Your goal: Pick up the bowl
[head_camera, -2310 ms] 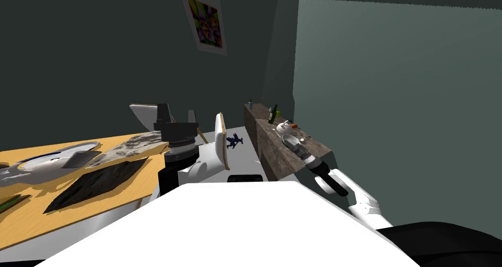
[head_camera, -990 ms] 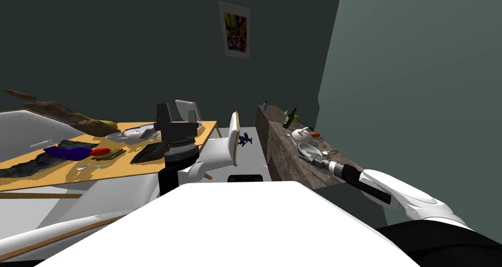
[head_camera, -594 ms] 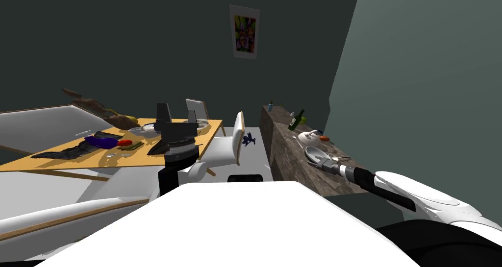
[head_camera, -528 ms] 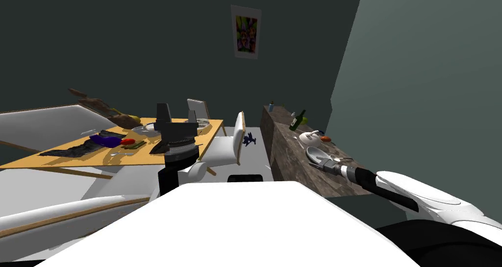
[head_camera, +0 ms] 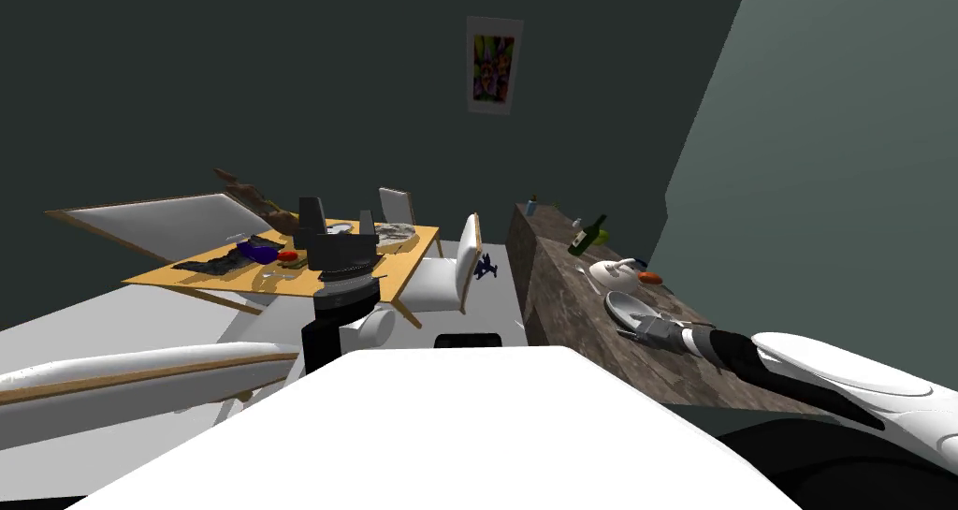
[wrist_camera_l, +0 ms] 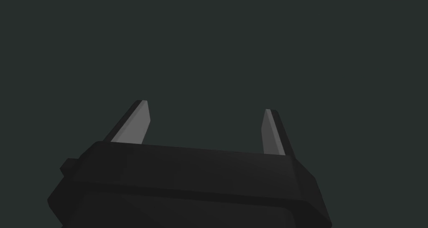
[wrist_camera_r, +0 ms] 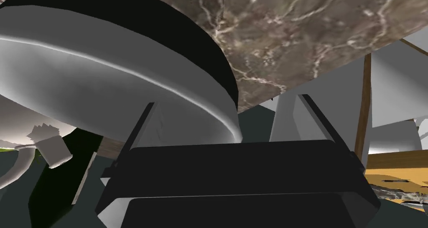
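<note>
The robot is holding its left gripper [wrist_camera_l: 205,106] up close in front of its chest, the two blades standing wide apart with nothing between them. On the right, its right arm is stretching over the near end of a brown veined counter [head_camera: 561,289]. There the right gripper [wrist_camera_r: 226,101] is sitting at the grey bowl [head_camera: 622,301], fingers spread wide with the bowl's rim lying between them. I cannot tell whether either blade is touching it. The bowl is resting on the counter, just nearer than a white teapot [head_camera: 613,270] and a small orange thing [head_camera: 650,278]. Farther along a green bottle [head_camera: 587,238] is standing, and a small blue bottle [head_camera: 532,205] is sitting at the far end. Off to the left a wooden table [head_camera: 402,252] is carrying dishes, with a white chair [head_camera: 440,284] beside it
</note>
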